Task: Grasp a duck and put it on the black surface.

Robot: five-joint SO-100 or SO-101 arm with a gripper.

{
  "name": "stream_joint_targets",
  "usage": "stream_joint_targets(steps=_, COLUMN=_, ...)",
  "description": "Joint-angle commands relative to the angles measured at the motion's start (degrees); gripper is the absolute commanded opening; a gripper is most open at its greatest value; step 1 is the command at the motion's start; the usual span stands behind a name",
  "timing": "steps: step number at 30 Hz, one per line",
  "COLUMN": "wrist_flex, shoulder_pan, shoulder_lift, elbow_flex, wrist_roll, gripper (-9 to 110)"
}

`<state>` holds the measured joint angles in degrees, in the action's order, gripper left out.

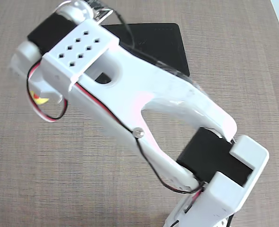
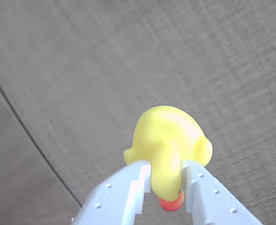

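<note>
In the fixed view the white arm stretches over the black surface at the far side of the table; only a yellow-and-red sliver of the duck peeks out at the left. The wrist view shows the gripper pinching the duck above bare table.

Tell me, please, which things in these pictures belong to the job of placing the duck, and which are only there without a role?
Belonging to the job:
- duck, clamped between the gripper's fingers in the wrist view
- gripper
- black surface, partly hidden behind the arm in the fixed view

Only there:
- table, a woven grey-brown top
- red and black cable along the arm
</note>
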<state>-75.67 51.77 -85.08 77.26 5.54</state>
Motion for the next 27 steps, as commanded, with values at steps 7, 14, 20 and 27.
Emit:
stream_joint_targets(steps=7, wrist_flex=0.18, shoulder_pan=-19.86, shoulder_lift=-15.64, elbow_flex=-0.53, wrist_roll=0.0, gripper=3)
stream_joint_targets(steps=14, wrist_flex=0.18, shoulder_pan=-30.32, shoulder_lift=-8.79, elbow_flex=-0.53, wrist_roll=0.0, gripper=3)
stream_joint_targets(steps=20, wrist_flex=2.02, shoulder_pan=-34.01, shoulder_lift=0.62, elbow_flex=-0.62, wrist_roll=-0.18, gripper=3)
stream_joint_targets(steps=27, wrist_flex=6.33, shoulder_pan=-33.57, shoulder_lift=7.56, elbow_flex=-0.53, wrist_roll=-0.79, gripper=3)
